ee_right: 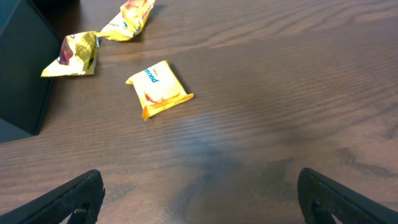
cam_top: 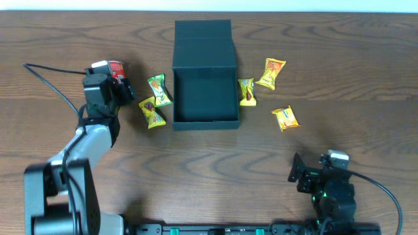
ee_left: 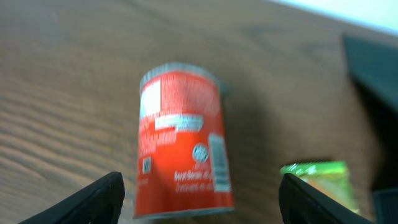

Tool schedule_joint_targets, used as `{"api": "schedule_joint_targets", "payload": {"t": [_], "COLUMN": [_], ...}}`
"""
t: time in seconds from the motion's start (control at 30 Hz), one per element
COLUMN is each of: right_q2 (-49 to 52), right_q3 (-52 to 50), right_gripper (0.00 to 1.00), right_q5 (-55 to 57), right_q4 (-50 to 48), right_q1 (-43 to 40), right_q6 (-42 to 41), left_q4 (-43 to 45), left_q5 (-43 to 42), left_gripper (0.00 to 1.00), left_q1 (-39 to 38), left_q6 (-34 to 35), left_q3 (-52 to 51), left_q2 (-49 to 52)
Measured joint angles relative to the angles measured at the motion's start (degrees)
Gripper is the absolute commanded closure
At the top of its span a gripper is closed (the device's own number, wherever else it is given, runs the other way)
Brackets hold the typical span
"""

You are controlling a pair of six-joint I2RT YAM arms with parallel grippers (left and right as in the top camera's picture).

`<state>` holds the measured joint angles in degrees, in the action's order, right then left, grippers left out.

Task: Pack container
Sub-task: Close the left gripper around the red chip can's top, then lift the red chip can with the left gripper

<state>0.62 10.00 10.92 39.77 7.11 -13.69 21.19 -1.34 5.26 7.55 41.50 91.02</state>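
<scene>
The matte black container [cam_top: 204, 119] stands open at the table's middle back, its flap lid folded back; its inside looks empty. A red can [cam_top: 117, 69] lies on its side at the far left, and my open left gripper [cam_top: 124, 91] is right beside it. In the left wrist view the red can [ee_left: 180, 149] sits between the spread fingers [ee_left: 202, 199], untouched. Two green-yellow snack packets [cam_top: 159, 90] [cam_top: 151, 112] lie left of the container. Three yellow packets [cam_top: 246, 91] [cam_top: 272, 72] [cam_top: 285, 118] lie to its right. My right gripper [cam_top: 299, 175] is open and empty at the front right.
In the right wrist view the nearest yellow packet [ee_right: 159, 88] lies ahead on bare wood, with the container's corner [ee_right: 22, 68] at left. A black cable [cam_top: 52, 81] runs from the left arm across the table's left side.
</scene>
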Motion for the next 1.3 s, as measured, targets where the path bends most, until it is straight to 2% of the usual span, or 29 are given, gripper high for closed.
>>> {"api": "schedule_joint_targets", "payload": {"t": [0.1,0.17,0.3,0.4,0.57,0.77,0.93,1.3], "right_q2": [0.00,0.00,0.00,0.00,0.00,0.00,0.00,0.00], "right_q3": [0.00,0.00,0.00,0.00,0.00,0.00,0.00,0.00], "right_gripper": [0.01,0.01,0.01,0.01,0.01,0.01,0.01,0.01], "right_q5": [0.00,0.04,0.00,0.00,-0.02,-0.02,0.00,0.00], "right_q4": [-0.02,-0.02,0.02,-0.02,0.00,0.00,-0.02,-0.02], "right_q1": [0.00,0.00,0.00,0.00,0.00,0.00,0.00,0.00], "right_q6": [0.02,0.00,0.00,0.00,0.00,0.00,0.00,0.00], "left_q4": [-5.51,-16.06,-36.20,-42.62,-49.75,-53.16,-53.18,-50.86], "left_q5": [0.04,0.04,1.73,3.17,3.15,-2.36,-5.84,-8.63], "left_gripper": [0.23,0.21,0.15,0.13,0.15,0.14,0.04,0.03], "left_q1": [0.04,0.39,1.70,2.01,3.54,6.58,6.60,5.55], "left_q6": [0.13,0.15,-0.33,-0.26,2.14,6.14,7.37,5.51], "left_q3": [0.87,4.55,18.95,28.74,37.05,39.89,39.98,40.00], "left_q2": [-4.31,-5.22,-2.58,-0.11,4.26,12.96,19.32,21.40]}}
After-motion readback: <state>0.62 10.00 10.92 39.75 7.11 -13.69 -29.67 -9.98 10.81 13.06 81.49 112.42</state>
